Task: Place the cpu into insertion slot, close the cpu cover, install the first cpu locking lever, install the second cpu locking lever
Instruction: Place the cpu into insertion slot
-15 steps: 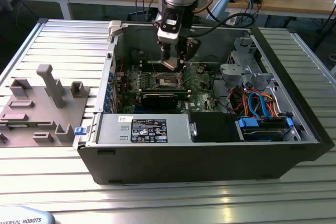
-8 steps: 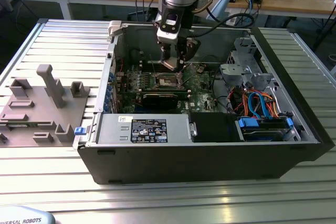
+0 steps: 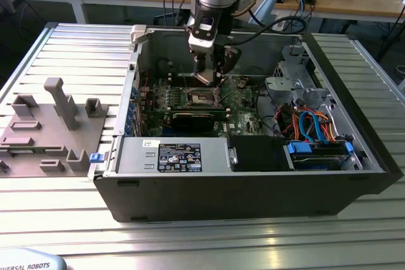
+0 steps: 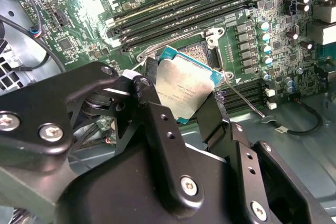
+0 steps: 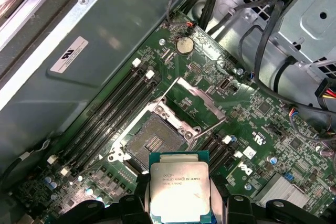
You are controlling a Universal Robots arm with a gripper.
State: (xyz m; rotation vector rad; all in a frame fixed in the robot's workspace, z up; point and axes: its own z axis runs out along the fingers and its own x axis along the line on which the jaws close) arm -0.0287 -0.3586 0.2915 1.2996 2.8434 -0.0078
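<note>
My gripper [image 3: 211, 78] hangs inside the open computer case, just above the green circuit board. It is shut on the cpu [image 5: 180, 190], a square chip with a silvery top and teal edge, held by two opposite sides between black fingers [image 5: 237, 206]. In the second wrist view the cpu [image 4: 184, 87] hovers tilted above the insertion slot [image 4: 198, 54], apart from it. The insertion slot [image 5: 155, 141] is a dark bare square with a metal rim. The cpu cover [image 5: 197, 99] is swung open beside it. A thin lever rod [image 4: 244, 101] sticks out near the slot.
Long black memory slots [image 5: 113, 114] run beside the socket. A long black card [image 3: 196, 118] lies in front of it, then the power supply [image 3: 180, 156]. A metal drive cage [image 3: 288, 74] and coloured cables [image 3: 310, 124] fill the exterior view's right. A grey fixture plate [image 3: 50, 124] lies outside the case.
</note>
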